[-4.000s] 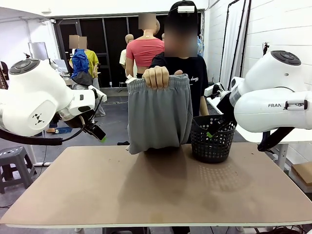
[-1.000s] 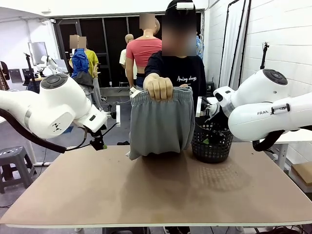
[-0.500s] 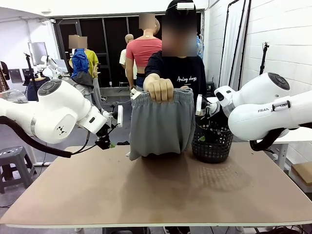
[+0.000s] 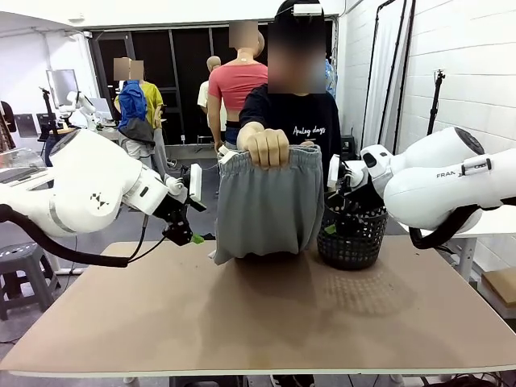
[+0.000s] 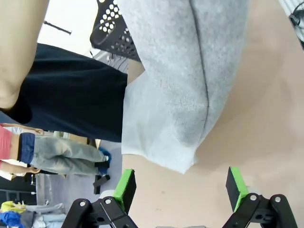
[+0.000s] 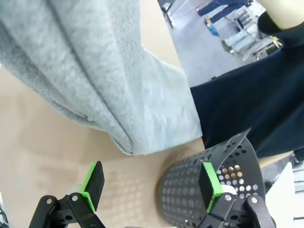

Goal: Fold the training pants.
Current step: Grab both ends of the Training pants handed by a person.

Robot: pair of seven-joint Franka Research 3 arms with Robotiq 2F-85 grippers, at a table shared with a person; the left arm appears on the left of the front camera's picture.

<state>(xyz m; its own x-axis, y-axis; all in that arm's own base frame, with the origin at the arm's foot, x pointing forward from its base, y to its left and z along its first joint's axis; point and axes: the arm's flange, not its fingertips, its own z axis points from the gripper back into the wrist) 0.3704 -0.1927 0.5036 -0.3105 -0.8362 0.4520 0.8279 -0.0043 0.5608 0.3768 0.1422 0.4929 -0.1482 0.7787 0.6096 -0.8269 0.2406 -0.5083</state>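
Note:
A person's hand (image 4: 266,147) holds the light grey training pants (image 4: 266,211) up by the waistband, so they hang with the lower hem in the air above the far side of the table. My left gripper (image 4: 189,235) hovers open just left of the pants' lower edge. In the left wrist view the hem corner of the pants (image 5: 183,95) lies just ahead of that gripper's (image 5: 180,187) spread green pads. My right gripper (image 4: 331,226) stands open by the pants' right side, in front of the basket. In the right wrist view the pants (image 6: 80,61) hang ahead of its (image 6: 151,184) open fingers.
A black mesh basket (image 4: 351,239) stands on the table's far right, close to my right gripper, and also shows as the basket (image 6: 213,190) in the right wrist view. The brown table (image 4: 258,322) has free room across its near half. The person stands behind the far edge.
My left gripper has moved right, closer to the pants' lower left edge. My right gripper has shifted left and down towards the pants' right side. The pants hang as before.

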